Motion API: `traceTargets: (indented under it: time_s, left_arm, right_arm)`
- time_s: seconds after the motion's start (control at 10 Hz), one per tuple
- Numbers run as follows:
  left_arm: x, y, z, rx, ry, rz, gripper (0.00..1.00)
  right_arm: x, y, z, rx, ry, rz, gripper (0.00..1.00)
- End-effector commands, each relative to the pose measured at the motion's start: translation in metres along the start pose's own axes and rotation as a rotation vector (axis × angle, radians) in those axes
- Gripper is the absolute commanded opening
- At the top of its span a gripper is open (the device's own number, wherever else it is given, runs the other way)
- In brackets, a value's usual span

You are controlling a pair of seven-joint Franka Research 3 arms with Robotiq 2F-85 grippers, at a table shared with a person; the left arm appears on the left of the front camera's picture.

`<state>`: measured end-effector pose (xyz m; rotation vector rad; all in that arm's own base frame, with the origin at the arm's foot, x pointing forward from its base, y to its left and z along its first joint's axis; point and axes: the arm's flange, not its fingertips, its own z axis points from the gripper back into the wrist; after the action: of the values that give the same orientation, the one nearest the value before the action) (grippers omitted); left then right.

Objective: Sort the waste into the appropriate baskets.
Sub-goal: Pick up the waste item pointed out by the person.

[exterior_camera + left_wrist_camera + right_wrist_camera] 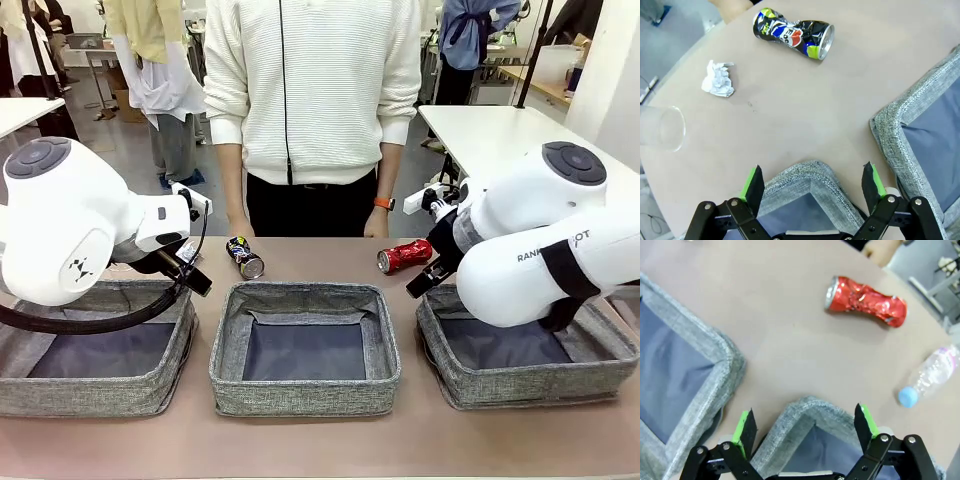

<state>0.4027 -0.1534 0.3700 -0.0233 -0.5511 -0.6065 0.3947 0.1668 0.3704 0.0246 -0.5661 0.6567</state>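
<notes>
The dark blue-black can point(792, 34) lies crushed on its side near the far edge of the desk. It carries a round red, white and blue emblem, but its words I cannot read. The red can point(866, 301), also crushed, lies near the same edge further right, and its print is unreadable. The small bottle point(932, 374) has a pink label with writing too small to read, and a blue cap. The right arm point(520, 285) shows the letters "RANK" and "OT". The paper wad point(718, 78) lies apart from the dark can, and the clear cup point(660, 128) is at the desk's edge.

The left claw point(812, 175) stands wide open, holds nothing, and hangs above a corner of the left basket point(100, 395). The right claw point(804, 416) is equally wide open and empty, above a corner of the right basket point(530, 385). The middle basket point(305, 390) stands between them.
</notes>
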Motion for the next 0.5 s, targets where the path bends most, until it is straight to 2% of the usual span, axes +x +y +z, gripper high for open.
traceTargets:
  time_s: [0.0, 0.4]
  left_arm:
    - [-0.0002, 0.0009, 0.0, 0.0, 0.0, 0.002, 1.0]
    - [0.0, 0.0, 0.0, 0.0, 0.0, 0.0, 1.0]
  right_arm:
    - [0.0001, -0.0001, 0.0001, 0.0, 0.0, -0.001, 1.0]
    - [0.0, 0.0, 0.0, 0.0, 0.0, 0.0, 1.0]
